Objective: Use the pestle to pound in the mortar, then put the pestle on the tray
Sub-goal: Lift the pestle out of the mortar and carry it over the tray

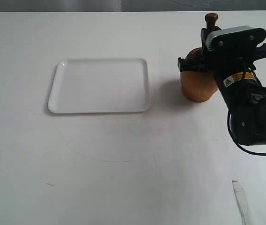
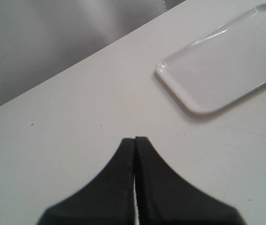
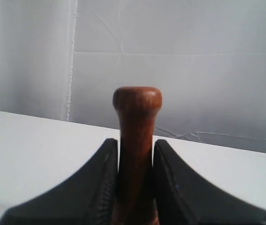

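Note:
The brown wooden mortar [image 1: 196, 86] stands on the white table at the right, partly hidden behind my right arm. The reddish-brown pestle [image 1: 211, 19] sticks up out of it, knob on top. My right gripper [image 3: 135, 147] is shut on the pestle [image 3: 136, 131], its two black fingers pressed against the handle just below the knob. The white tray [image 1: 99, 85] lies flat and bare to the left of the mortar. My left gripper [image 2: 135, 138] is shut on nothing and hovers over the table well away from the tray [image 2: 217, 75]; it does not show in the exterior view.
The white table [image 1: 123, 164] carries faint pencil-like curves in front of the tray. A strip of clear tape [image 1: 240, 199] lies at the front right. A grey cloth backdrop [image 3: 194, 70] hangs behind the table's far edge.

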Available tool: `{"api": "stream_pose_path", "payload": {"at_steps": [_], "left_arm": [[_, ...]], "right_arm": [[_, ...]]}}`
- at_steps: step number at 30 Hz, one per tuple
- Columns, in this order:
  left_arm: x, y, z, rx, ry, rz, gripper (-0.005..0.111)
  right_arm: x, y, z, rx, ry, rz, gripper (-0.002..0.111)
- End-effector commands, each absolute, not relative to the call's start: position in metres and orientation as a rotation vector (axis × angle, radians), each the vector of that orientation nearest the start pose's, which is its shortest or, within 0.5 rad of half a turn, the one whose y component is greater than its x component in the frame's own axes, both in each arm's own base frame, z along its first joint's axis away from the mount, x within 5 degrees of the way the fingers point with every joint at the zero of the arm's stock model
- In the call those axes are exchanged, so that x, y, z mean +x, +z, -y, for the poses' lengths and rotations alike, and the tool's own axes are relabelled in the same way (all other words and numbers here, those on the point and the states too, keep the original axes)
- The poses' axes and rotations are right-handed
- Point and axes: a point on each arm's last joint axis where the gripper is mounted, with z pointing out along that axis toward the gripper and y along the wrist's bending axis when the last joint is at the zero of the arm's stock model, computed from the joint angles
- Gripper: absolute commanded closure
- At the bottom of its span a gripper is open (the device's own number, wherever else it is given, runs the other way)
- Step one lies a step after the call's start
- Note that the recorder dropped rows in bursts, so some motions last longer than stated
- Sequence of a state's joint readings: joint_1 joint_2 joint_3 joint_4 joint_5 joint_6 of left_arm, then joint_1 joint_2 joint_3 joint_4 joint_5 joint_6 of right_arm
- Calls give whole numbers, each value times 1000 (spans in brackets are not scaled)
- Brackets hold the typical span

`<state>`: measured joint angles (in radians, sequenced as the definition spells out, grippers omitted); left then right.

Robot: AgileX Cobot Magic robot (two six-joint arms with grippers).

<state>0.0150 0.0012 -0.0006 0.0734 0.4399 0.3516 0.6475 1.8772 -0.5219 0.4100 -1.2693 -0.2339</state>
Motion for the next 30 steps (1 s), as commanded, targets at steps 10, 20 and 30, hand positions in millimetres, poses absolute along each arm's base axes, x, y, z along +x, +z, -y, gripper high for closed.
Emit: {"api": "stream_pose_path", "payload": {"at_steps": [10, 20, 30], "left_arm": [[51, 174, -3, 361, 302, -1897, 107], [51, 174, -3, 361, 302, -1897, 107], [51, 174, -3, 361, 302, -1897, 107]], "right_arm": [[207, 292, -177, -590, 616, -1179, 108], [221, 309, -248, -1132, 286, -1593, 108], [243, 234, -327, -1494, 91, -1657, 108]]}}
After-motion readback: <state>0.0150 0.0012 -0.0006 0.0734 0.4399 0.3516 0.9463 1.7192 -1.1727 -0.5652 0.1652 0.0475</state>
